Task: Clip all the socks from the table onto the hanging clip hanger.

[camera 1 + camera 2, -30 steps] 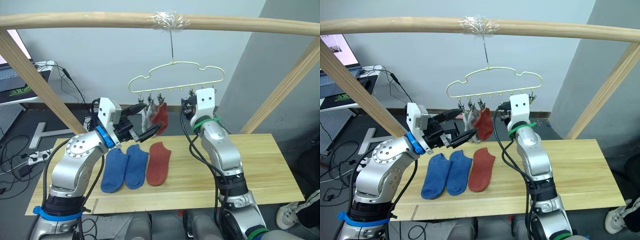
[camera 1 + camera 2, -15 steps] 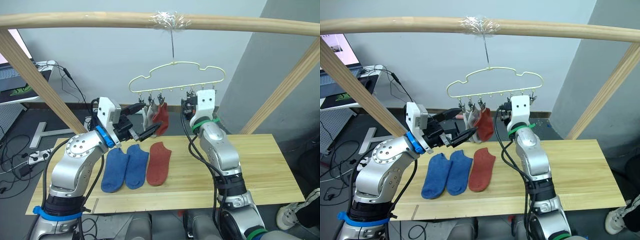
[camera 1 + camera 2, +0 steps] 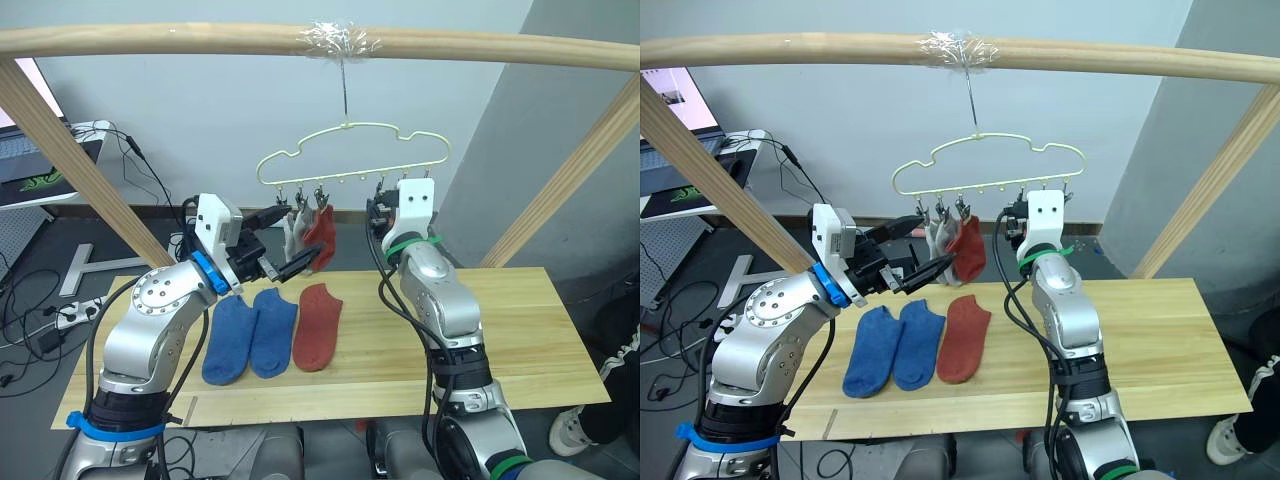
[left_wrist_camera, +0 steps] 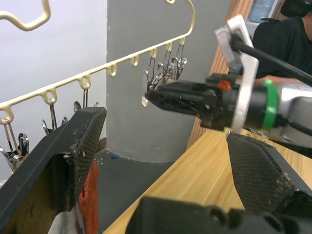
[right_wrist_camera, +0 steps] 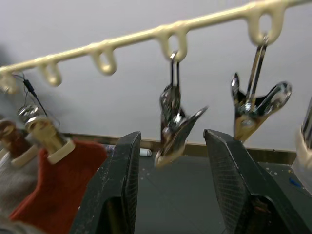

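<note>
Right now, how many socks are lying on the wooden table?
3. Two blue socks lie side by side on the table, and one rust-red sock lies just to their right. None looks hidden.

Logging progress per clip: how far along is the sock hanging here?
Done: two grey socks and one red sock hang on the clip hanger. In hand: nothing; the left hand and the right hand, by an empty clip, are both open. Left on the table: two blue socks and one red sock.

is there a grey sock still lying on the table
No, the table holds two blue socks and one rust-red sock.
</note>
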Controlling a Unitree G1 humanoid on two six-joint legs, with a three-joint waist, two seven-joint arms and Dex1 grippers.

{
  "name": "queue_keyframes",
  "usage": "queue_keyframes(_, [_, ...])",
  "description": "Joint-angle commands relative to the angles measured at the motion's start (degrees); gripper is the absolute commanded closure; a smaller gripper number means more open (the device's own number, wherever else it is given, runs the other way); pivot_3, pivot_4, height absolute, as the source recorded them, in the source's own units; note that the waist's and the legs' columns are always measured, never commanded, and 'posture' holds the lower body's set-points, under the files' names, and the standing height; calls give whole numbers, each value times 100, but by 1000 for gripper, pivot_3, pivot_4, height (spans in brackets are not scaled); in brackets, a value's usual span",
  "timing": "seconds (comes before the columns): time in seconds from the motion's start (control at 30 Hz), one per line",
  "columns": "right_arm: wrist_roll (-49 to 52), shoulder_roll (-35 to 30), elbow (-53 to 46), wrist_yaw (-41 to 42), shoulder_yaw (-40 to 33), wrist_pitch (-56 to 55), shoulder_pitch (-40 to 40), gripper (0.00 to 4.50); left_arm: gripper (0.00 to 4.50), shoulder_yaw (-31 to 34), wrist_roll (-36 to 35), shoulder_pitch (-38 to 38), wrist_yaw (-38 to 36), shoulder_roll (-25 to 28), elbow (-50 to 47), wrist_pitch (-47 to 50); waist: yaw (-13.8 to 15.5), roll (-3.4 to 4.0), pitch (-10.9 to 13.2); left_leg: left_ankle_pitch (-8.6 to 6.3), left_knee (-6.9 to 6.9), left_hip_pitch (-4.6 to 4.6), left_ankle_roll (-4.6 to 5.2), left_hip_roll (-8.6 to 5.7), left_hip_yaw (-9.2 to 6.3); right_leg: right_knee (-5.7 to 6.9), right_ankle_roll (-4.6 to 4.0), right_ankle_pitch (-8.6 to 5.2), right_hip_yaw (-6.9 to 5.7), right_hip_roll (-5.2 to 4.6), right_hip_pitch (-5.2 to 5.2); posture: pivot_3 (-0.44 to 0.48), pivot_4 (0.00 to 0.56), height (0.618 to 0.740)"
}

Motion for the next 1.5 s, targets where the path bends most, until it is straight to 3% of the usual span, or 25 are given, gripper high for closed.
queue_keyframes(0.03, [58,-52,239,-28,-118,-319,-349,2374,0,28,-24,-53,12,-45,-180,-67,-1,1,1,0,0,0,0,0,0,0,0,0,0,0,0,168,187,740])
queue_keyframes(0.17, [97,-41,575,79,-56,-542,-686,2374,0,44,-56,-37,45,-64,-291,-21,-6,2,7,0,-1,0,0,0,0,0,0,0,0,0,0,173,188,740])
queue_keyframes(1.03, [221,12,1203,232,-111,-1003,-1037,2374,0,102,-223,-182,187,-176,-515,155,4,17,42,-1,-3,-3,1,0,-1,-4,0,-1,-1,0,-1,189,195,740])
queue_keyframes(1.3, [236,-33,1171,233,-142,-1020,-1000,4308,0,105,-273,-202,188,-176,-513,157,4,18,45,-1,-3,-3,1,0,-1,-4,0,-1,-1,0,-1,189,195,740])
queue_keyframes(1.5, [312,-165,1036,338,-184,-889,-918,4382,0,38,-172,-50,248,-178,-511,161,4,18,46,-1,-3,-4,1,0,-1,-6,0,-1,-1,0,-2,189,195,740])
